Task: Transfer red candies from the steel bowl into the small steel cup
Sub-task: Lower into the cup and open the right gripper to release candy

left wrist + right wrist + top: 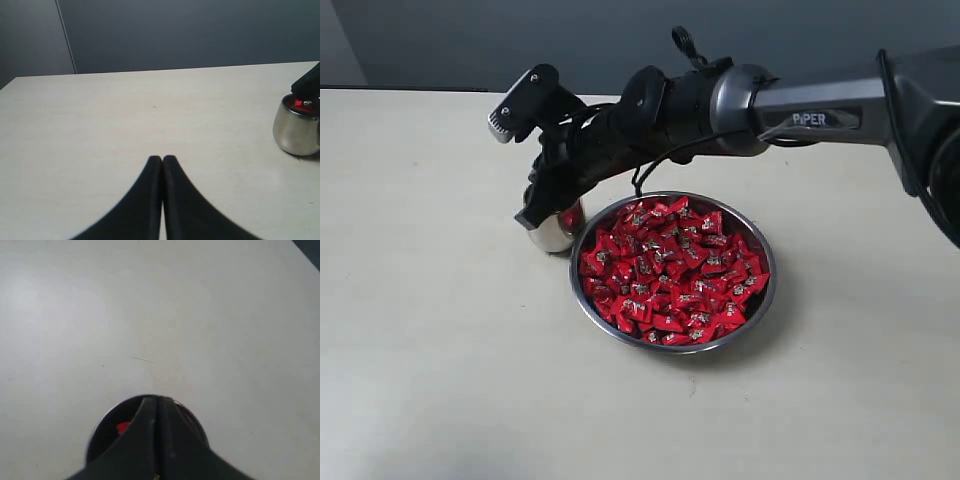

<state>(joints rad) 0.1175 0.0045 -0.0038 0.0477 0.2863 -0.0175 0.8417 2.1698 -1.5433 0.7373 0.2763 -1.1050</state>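
The steel bowl point(775, 276) sits mid-table, heaped with red candies point(670, 270). The small steel cup point(556, 233) stands just left of it, touching or nearly touching its rim. My right gripper point(528, 218) reaches across and hangs right over the cup's mouth, jaws pressed together. In the right wrist view the shut gripper point(157, 400) covers most of the cup point(104, 424), and a red candy point(122, 428) lies inside. The left wrist view shows the cup point(295, 132) with red candy point(298, 103) in it. My left gripper point(162, 158) is shut and empty over bare table.
The pale tabletop point(430, 360) spreads around the bowl and cup. A dark wall point(190, 32) rises behind the table's far edge. The right arm's body point(720, 105) stretches above the bowl's far side.
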